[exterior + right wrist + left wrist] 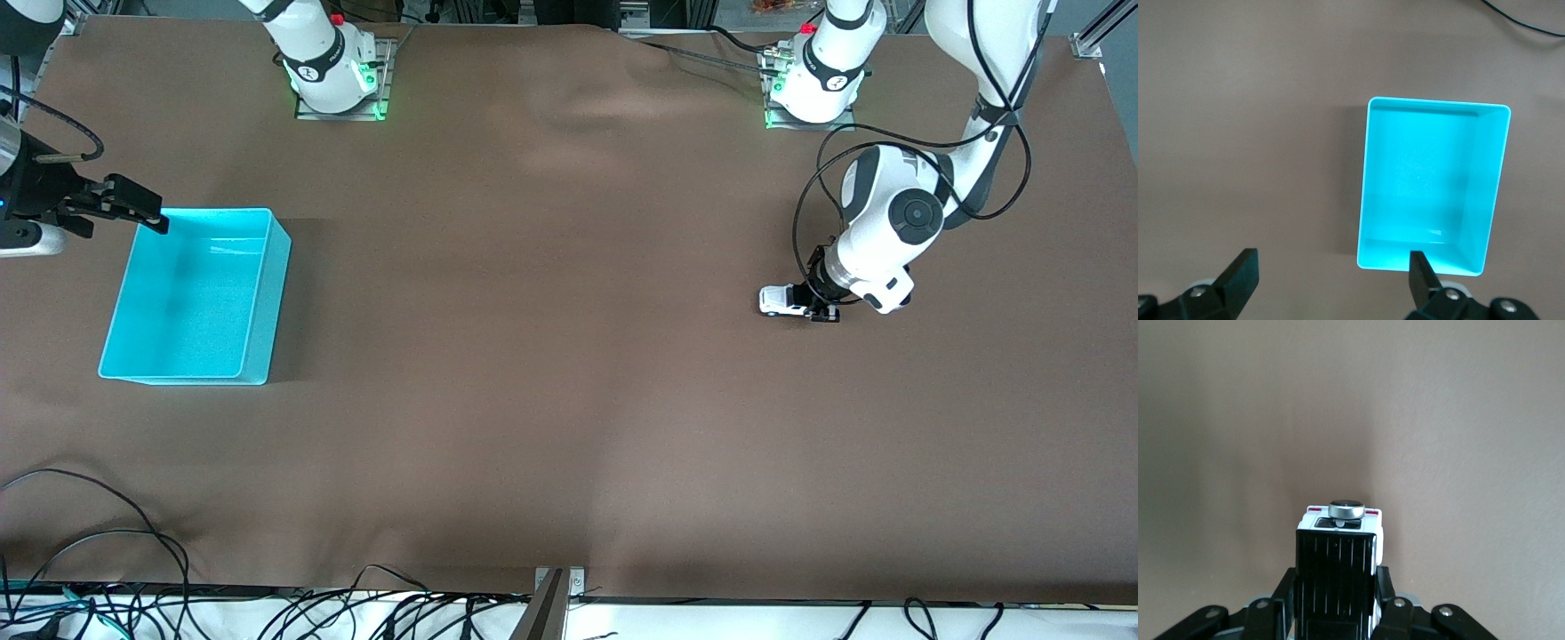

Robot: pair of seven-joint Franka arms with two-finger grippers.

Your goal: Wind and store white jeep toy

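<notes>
The turquoise bin [191,298] stands on the brown tabletop [551,356] toward the right arm's end. The white jeep toy [784,300] is held a little above the tabletop toward the left arm's end, a little farther from the front camera, with the left tool [822,305] clamped on its sides. The right tool [133,206] waits with its fingers spread wide, holding nothing, over the bin's edge.

Even, fairly bright overhead light covers the brown table [569,356]. The turquoise bin [191,298] casts a soft shadow toward the left arm's end. Wrist views look sharp, softly shaded.
</notes>
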